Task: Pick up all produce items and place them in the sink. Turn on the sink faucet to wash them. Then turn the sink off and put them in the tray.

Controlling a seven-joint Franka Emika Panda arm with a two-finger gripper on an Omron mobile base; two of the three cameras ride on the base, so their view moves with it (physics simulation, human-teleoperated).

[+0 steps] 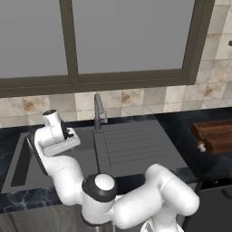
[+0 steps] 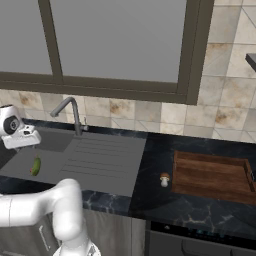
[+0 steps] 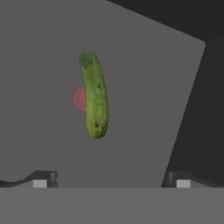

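While the gripper (image 3: 111, 183) hangs above the sink (image 2: 22, 167) with its two fingertips (image 3: 40, 180) spread wide apart and nothing between them, the green cucumber (image 3: 94, 100) lies free on the basin floor straight ahead of the gap, its length running away from the fingers. It covers one edge of the red drain mark (image 3: 78, 98), which peeks out on the side of the left fingertip. Seen from the right base view, the hand (image 2: 15, 131) hovers over the basin with the cucumber (image 2: 36, 166) just below it. Beyond the hand stands the faucet (image 2: 70, 112), and well off past the drainboard, the small tan mushroom (image 2: 164, 179) sits on the dark counter (image 2: 160, 155) just beside the wooden tray (image 2: 212, 176).
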